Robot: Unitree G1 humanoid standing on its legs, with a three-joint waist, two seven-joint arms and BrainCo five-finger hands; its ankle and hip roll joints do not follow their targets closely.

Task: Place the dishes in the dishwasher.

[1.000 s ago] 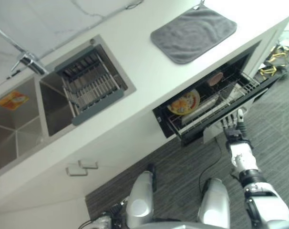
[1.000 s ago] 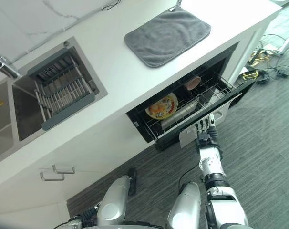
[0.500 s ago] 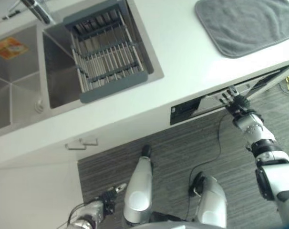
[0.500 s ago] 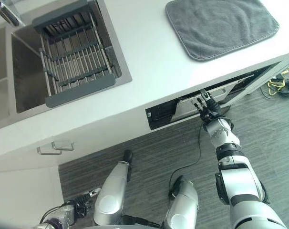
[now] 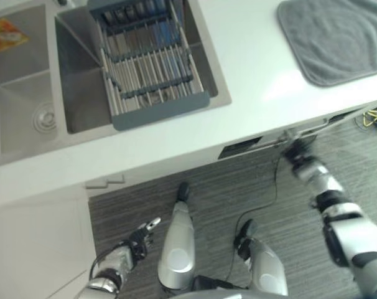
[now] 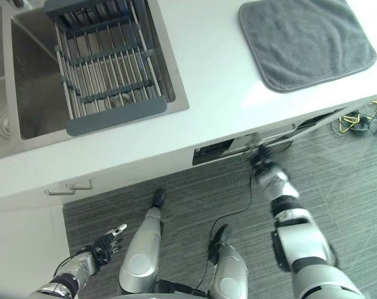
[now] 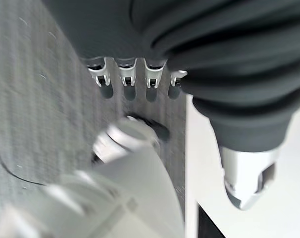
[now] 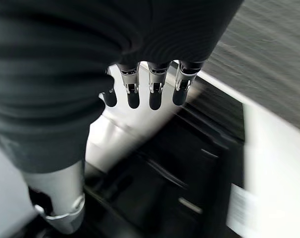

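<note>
My right hand (image 6: 261, 159), fingers straight, presses the dishwasher door (image 8: 115, 124) at my fingertips. Dishes out of sight, presumably racked behind it. Risk: fingertips slide off, leaving it ajar. Left hand (image 5: 140, 235) relaxed open, low.

Silver arms, dark ribbed wrist covers

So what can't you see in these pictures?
- Dishes inside the dishwasher: hidden under the white counter in both eye views.
- Right robot hand touching the dishwasher front or not: blurred in the eye views.
- The sink's far left end: cut off by the eye views' edge.
</note>
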